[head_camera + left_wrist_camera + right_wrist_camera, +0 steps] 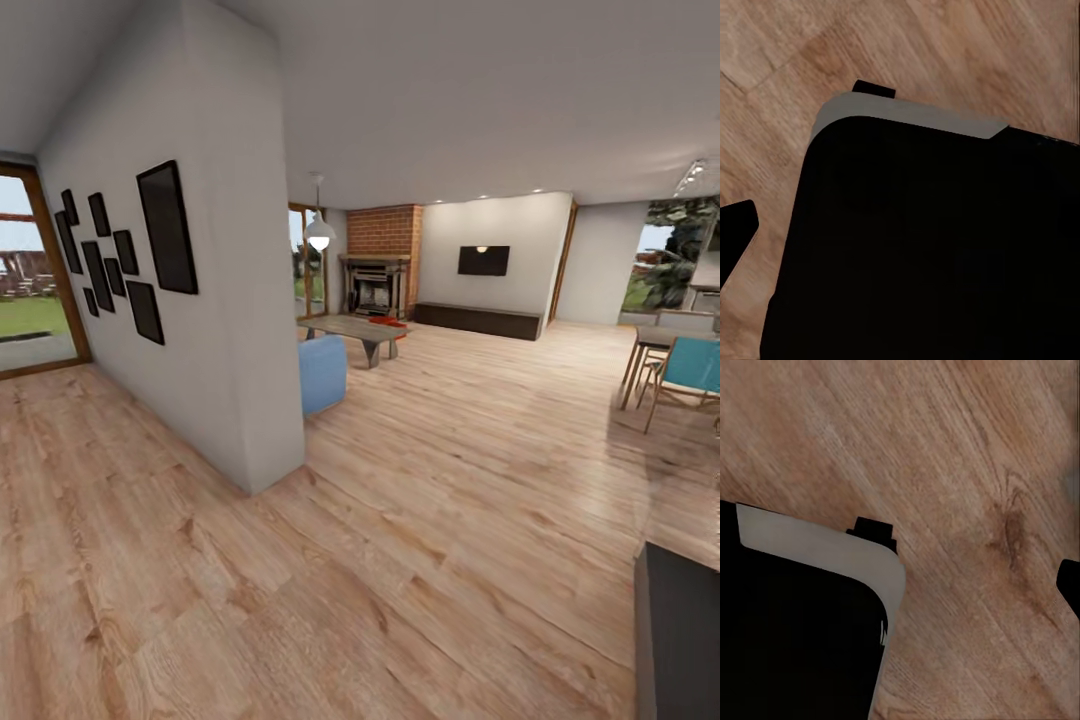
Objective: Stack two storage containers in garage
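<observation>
Claws: each wrist view shows a black, grey-edged body over wood planks; finger spread cannot be told.
Floor (pixel 450 560): light wood planks, glossy grain.
Wall (pixel 220 330): white partition, nine black frames (pixel 167 228).
Sofa (pixel 322 372): one blue block, beyond the partition.
Coffee table (pixel 355 330): one low grey slab.
Containers (pixel 387 321): orange-red, behind the coffee table, count unclear, well away from both claws.
Fireplace (pixel 377 285): dark stone, brick above.

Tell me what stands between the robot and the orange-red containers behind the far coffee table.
The coffee table stands partly in the way. The orange-red containers sit on the floor behind the coffee table near the brick fireplace. Open wood-plank floor leads there. The white partition wall and blue seat stand left of that path, the dining chairs right.
</observation>
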You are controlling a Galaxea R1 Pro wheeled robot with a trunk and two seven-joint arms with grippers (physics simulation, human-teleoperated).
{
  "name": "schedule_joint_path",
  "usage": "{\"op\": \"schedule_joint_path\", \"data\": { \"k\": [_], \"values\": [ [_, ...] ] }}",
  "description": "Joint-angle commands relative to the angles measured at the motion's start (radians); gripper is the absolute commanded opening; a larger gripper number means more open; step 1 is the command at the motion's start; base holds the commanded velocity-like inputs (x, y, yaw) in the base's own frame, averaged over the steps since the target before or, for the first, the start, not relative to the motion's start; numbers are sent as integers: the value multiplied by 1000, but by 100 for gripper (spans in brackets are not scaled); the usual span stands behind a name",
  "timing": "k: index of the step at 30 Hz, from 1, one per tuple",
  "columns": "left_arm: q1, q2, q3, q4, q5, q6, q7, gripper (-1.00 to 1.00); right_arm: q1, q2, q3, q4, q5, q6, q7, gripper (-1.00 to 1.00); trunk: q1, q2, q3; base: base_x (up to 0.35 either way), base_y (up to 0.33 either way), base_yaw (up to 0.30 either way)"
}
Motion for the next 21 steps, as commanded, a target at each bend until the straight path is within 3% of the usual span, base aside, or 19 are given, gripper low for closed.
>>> {"op": "schedule_joint_path", "data": {
  "k": [1, 8, 21],
  "values": [
    [0, 0, 0, -1, 10, -2, 0, 100, -1, 0, 7, 3, -11, -6, 5, 100, 1, 0, -1, 325, 0, -231],
    [0, 0, -1, -1, 10, -2, 0, 100, -1, 0, 8, 3, -10, -6, 5, 100, 1, 0, -1, 325, 0, -209],
    [0, 0, -1, -1, 10, -2, 1, 100, -1, 0, 8, 3, -11, -6, 5, 100, 1, 0, -1, 325, 0, -43]
  ]
}}
